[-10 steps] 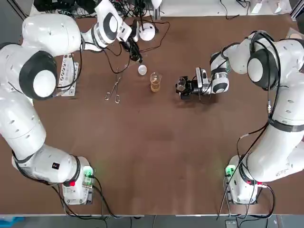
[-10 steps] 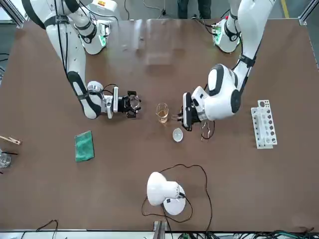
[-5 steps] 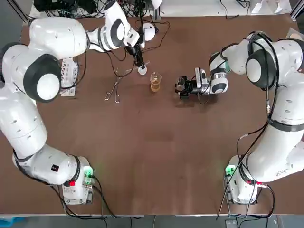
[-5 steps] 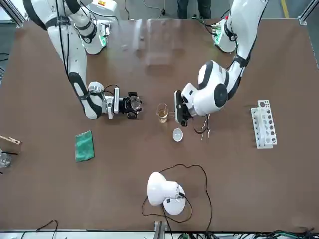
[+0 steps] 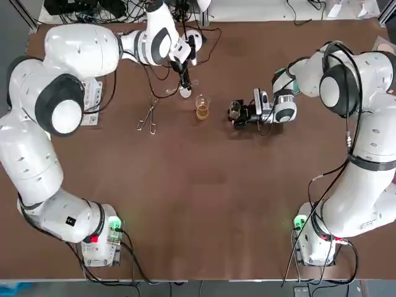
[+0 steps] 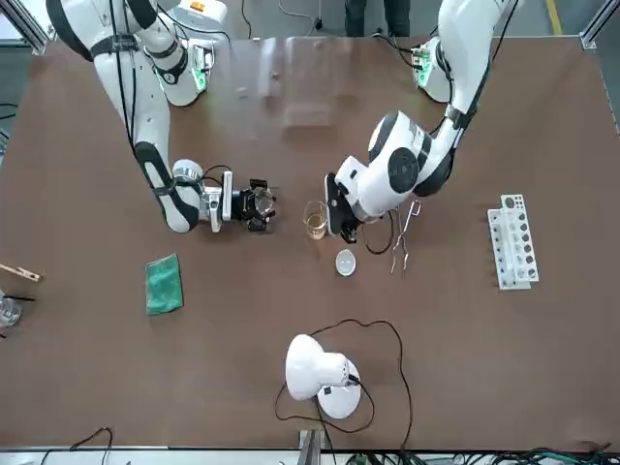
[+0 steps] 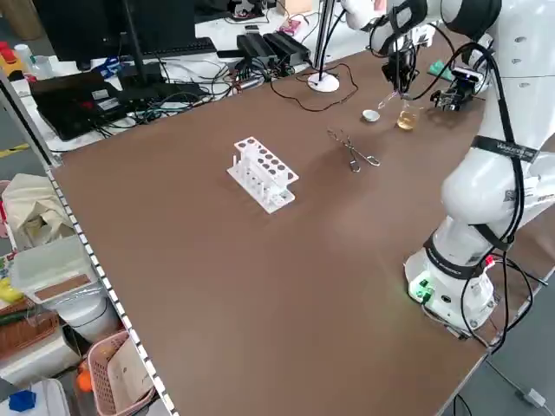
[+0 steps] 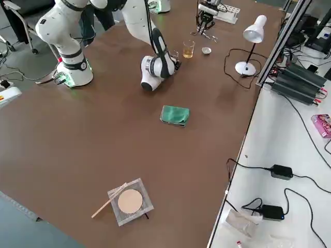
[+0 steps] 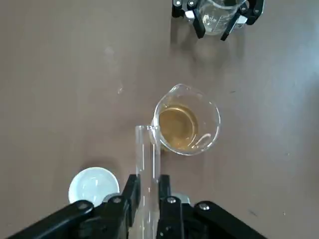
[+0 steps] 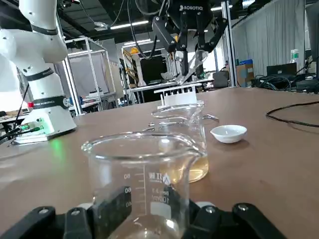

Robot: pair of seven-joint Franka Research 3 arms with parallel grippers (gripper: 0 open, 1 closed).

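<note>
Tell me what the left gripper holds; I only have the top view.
Observer: The left wrist view shows the left gripper shut on a glass tube, whose far end lies by the rim of the amber beaker.
Operator: Does the tube touch that beaker?
Observer: Seemingly not. In the right wrist view it hangs tilted, with a gap above the rim.
Operator: And the right gripper?
Observer: Its own wrist view shows the right gripper shut on a second beaker, which has printed graduations and no amber liquid in it.
</note>
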